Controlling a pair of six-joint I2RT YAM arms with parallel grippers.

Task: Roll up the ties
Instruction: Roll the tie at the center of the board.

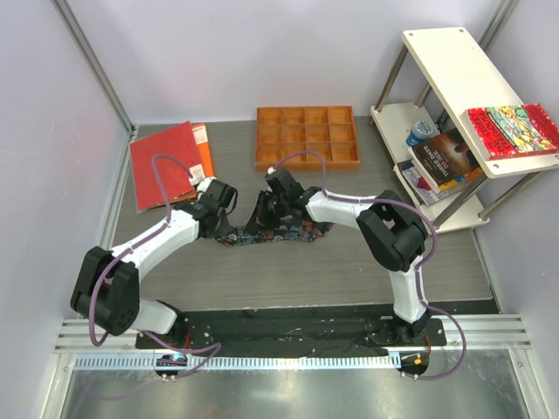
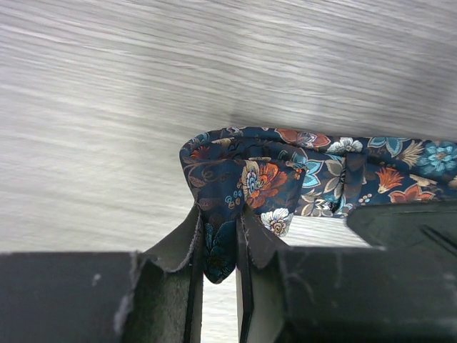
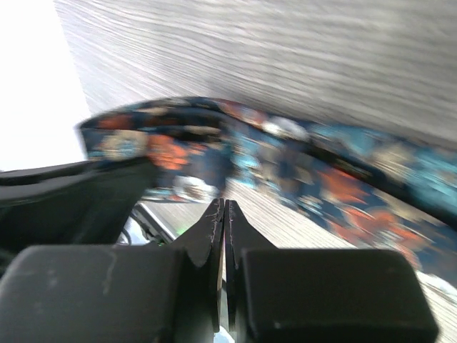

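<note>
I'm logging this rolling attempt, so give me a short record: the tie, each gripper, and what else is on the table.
tie: dark floral, lying along the table, one end folded over
left gripper: shut on the tie's folded end
right gripper: shut, tips at the tie; grip unclear
roll: only a first fold, rest of the tie unrolled
also on table: wooden tray and red folder at the back

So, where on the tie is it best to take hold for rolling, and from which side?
Grip the tie at its folded end, across the narrow width, coming in from the long edge. The fabric is doubled there and stands up, offering a lip; the rest seems to lie flat. The left tool pinches this spot.
</note>
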